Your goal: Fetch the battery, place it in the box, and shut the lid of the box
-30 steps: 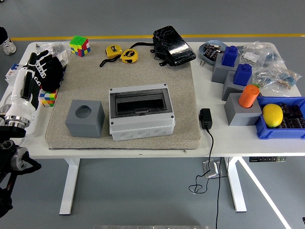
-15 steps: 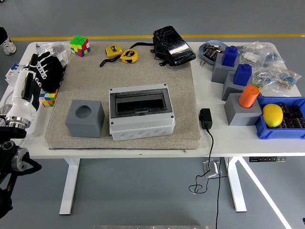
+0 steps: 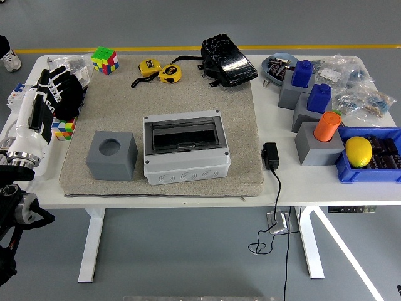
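Observation:
The grey plastic box (image 3: 185,148) stands in the middle of the beige mat (image 3: 232,100), its dark tinted lid (image 3: 185,133) lying flat over the top. Small dark pieces that look like batteries fill the blue bin (image 3: 376,172) at the right edge, beside a yellow lemon (image 3: 358,150). More of them seem to lie in a grey dish (image 3: 273,65) at the back right. My left hand (image 3: 59,93), black with white segments, hovers over the table's left edge with fingers extended and nothing in them. It is far from the box and the batteries.
A grey cube with a round hole (image 3: 111,155) sits left of the box. Two Rubik's cubes (image 3: 104,60) (image 3: 63,128), yellow tape measures (image 3: 160,71), a black pouch (image 3: 227,60), grey blocks with blue and orange caps (image 3: 316,122), bagged parts (image 3: 360,88) and a black adapter (image 3: 270,155) surround the mat.
My left hand has stayed still over the table edge; everything else is unchanged.

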`<state>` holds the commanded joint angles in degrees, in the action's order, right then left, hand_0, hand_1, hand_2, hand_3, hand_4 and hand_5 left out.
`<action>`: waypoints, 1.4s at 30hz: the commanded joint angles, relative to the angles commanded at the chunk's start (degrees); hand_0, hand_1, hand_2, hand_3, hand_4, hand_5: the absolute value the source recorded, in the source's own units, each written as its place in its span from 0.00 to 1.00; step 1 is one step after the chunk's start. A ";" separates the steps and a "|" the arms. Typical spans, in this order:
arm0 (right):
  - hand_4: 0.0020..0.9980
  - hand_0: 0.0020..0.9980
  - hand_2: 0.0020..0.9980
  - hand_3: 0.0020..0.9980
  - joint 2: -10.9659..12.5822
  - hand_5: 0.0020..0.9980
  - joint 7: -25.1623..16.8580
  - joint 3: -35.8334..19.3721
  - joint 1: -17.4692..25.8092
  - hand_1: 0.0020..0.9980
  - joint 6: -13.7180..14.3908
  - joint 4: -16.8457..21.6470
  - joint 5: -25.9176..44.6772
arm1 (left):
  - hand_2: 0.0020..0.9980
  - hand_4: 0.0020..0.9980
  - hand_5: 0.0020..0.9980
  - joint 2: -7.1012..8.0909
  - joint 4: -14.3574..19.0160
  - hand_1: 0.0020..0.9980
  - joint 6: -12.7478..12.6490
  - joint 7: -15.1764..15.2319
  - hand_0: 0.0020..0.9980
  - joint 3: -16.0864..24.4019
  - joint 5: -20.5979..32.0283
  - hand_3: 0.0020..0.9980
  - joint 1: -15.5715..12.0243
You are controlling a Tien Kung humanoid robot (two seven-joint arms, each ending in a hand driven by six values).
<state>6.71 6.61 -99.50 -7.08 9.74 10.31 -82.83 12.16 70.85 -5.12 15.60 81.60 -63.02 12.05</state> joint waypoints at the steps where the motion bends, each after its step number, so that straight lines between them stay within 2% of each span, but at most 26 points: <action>1: 1.00 0.86 0.81 0.84 -0.01 1.00 0.00 0.01 0.01 0.85 0.00 0.00 0.02 | 0.85 1.00 1.00 0.02 0.00 0.86 0.00 -0.01 0.83 -0.01 0.01 0.83 0.00; 42: 1.00 0.85 0.81 0.84 -0.01 1.00 -0.05 -0.06 -0.12 0.85 0.11 0.00 0.31 | 0.85 1.00 1.00 0.29 0.01 0.87 -0.30 0.36 0.85 -0.35 -0.26 0.83 0.25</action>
<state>6.69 6.56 -99.56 -7.20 9.84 10.31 -82.52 12.45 70.86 -5.42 15.96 81.26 -63.28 12.30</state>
